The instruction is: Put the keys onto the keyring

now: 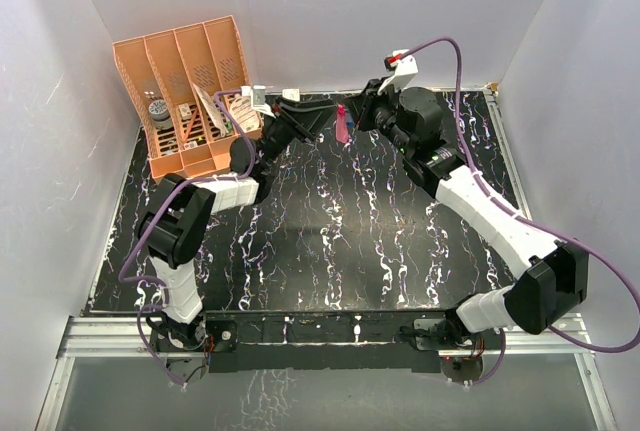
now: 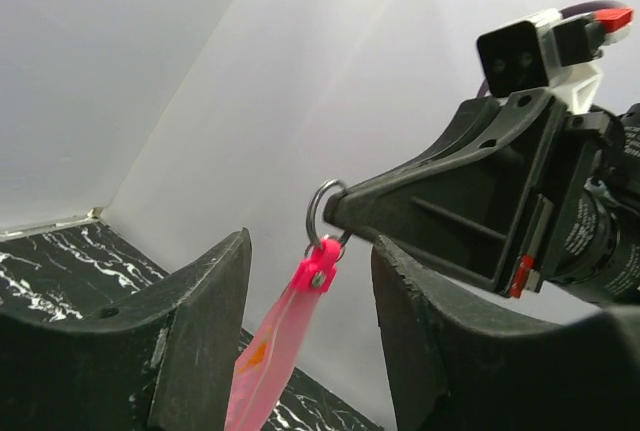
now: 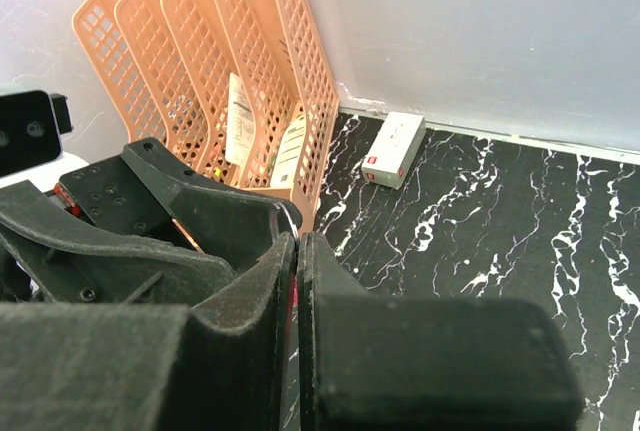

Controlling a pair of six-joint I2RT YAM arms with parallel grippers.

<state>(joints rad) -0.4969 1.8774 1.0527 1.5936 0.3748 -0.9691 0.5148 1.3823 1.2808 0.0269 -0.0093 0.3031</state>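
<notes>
Pink-red keyring up in the air over the far end of the black marble table, dangling between the two grippers. Right arm stretched long from its base at the near right, elbow out to the side, forearm angling back toward the centre, right gripper pointing left. Fingers there clamped tight together, no gap to speak of in the right wrist view, just a red sliver showing in the seam.

From the left wrist view: pinched at those black tips, a small silver ring, pink tag hanging from it, tilted down and to the left.

Left arm folded up from the near left, upper link rising, forearm reaching toward the far centre, left gripper facing the right one nose to nose. Fingers spread wide, gripping nothing, one on either side of the hanging tag. Hard to tell whether the tag's lower end brushes the left-hand finger. Tips just short of the right gripper's tips.

Off behind the left arm, an orange slotted file rack in the far-left corner, papers and small items in its slots. Near it by the back wall, a small white box with a red mark, flat on the table.
</notes>
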